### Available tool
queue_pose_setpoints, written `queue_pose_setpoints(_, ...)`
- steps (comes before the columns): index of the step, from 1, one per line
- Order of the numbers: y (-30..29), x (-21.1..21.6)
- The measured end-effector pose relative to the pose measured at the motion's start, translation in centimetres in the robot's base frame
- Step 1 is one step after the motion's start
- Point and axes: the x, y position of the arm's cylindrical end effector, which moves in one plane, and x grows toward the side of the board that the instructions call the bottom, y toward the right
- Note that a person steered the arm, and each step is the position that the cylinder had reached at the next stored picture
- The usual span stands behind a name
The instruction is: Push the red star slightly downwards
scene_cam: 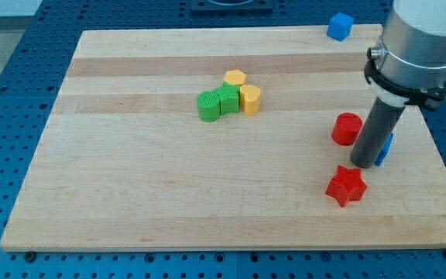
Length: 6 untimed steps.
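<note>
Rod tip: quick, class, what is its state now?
My tip: no gripper, holding nothing; just behind the red star, beside the red cylinder.

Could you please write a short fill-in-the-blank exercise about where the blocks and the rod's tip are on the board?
1. My tip stands just behind the red ____, toward the view's top.
2. The red cylinder lies to the view's ____ of the rod.
3. The two green blocks touch two ____ blocks in one cluster.
4. The blue cube sits at the board's ____ edge.

Missing words: star; left; yellow; top
</note>
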Motion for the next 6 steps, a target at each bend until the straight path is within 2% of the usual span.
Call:
queue_pose_setpoints(1,-0.5,0.3)
queue_pose_setpoints(3,0.0,3.9)
queue_pose_setpoints(4,2.0,3.9)
queue_pose_setpoints(6,2.2,3.4)
